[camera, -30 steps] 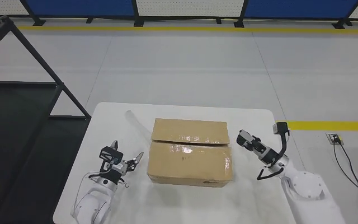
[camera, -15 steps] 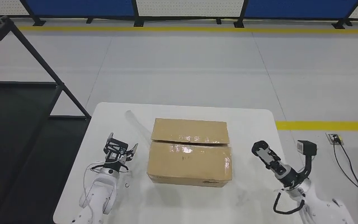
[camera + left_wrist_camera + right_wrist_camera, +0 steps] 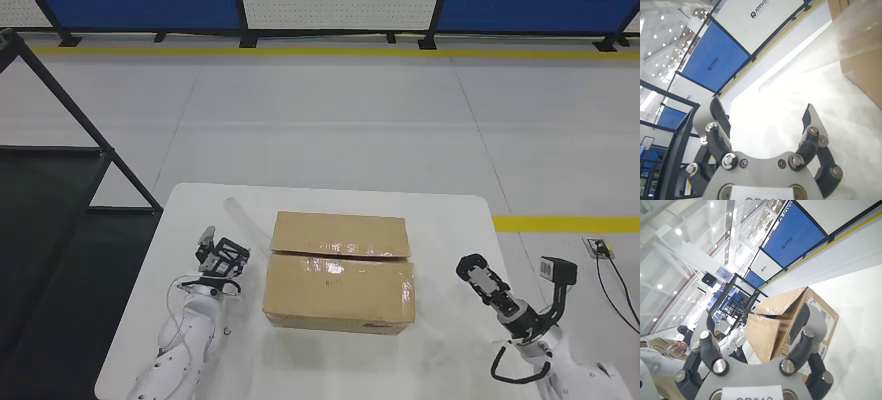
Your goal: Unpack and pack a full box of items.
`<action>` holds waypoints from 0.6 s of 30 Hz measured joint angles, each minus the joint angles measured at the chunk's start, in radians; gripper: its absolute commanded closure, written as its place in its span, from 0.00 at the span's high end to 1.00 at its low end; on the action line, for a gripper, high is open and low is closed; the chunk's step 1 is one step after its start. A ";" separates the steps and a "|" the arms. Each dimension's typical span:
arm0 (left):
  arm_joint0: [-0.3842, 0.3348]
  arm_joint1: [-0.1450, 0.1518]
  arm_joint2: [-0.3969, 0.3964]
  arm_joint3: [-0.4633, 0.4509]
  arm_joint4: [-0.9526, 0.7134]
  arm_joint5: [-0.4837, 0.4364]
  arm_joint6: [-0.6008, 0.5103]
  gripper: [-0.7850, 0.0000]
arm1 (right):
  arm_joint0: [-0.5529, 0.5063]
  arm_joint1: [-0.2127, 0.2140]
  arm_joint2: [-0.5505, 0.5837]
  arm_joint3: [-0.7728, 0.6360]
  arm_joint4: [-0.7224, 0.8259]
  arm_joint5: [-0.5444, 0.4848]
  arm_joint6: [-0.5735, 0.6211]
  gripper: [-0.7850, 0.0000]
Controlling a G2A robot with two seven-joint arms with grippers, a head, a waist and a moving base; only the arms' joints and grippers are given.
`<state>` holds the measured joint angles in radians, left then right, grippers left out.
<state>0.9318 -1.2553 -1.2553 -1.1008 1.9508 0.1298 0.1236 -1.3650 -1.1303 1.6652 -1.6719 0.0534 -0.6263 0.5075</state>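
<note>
A brown cardboard box (image 3: pixel 338 275) sits in the middle of the white table (image 3: pixel 440 210), its top flaps folded down with an open gap between them. In the right wrist view the box (image 3: pixel 791 317) shows one flap edge slightly lifted. My left gripper (image 3: pixel 222 258) hovers just left of the box, open and holding nothing; in its own wrist view the left gripper (image 3: pixel 762 106) points along the table past the box's side (image 3: pixel 863 75). My right gripper (image 3: pixel 477 275) is to the right of the box, a gap away, also open and empty (image 3: pixel 755 315).
A clear strip (image 3: pixel 240 215) lies on the table beyond my left gripper, by the box's far left corner; it appears as a translucent band (image 3: pixel 853 34) across the left wrist view. A black frame (image 3: pixel 80 150) stands off the table's left side.
My left gripper has moved toward the far side and turned, ending still near the box's left side. My right gripper has drawn back from the box toward the near right corner.
</note>
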 measured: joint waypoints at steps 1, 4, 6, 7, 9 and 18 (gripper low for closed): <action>-0.027 -0.006 0.018 0.044 0.010 0.016 0.017 1.00 | -0.009 0.001 0.005 -0.001 0.001 -0.003 -0.002 1.00; -0.090 -0.022 0.057 0.143 0.018 0.055 0.059 1.00 | -0.029 0.002 0.014 -0.008 0.000 -0.004 -0.010 1.00; -0.127 -0.033 0.078 0.197 0.017 0.084 0.081 1.00 | -0.040 0.003 0.019 -0.015 -0.001 -0.005 -0.017 1.00; -0.149 -0.040 0.092 0.231 0.018 0.106 0.096 1.00 | -0.047 0.003 0.022 -0.020 -0.002 -0.005 -0.021 1.00; -0.179 -0.051 0.109 0.276 0.013 0.139 0.119 1.00 | -0.057 0.003 0.026 -0.028 -0.003 -0.005 -0.026 1.00; -0.258 -0.087 0.118 0.408 -0.079 0.278 0.216 1.00 | -0.058 0.006 0.021 -0.048 -0.012 0.025 -0.025 1.00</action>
<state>0.6739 -1.3420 -1.1374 -0.6927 1.8720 0.4074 0.3401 -1.4233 -1.1243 1.6863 -1.7195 0.0415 -0.6016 0.4822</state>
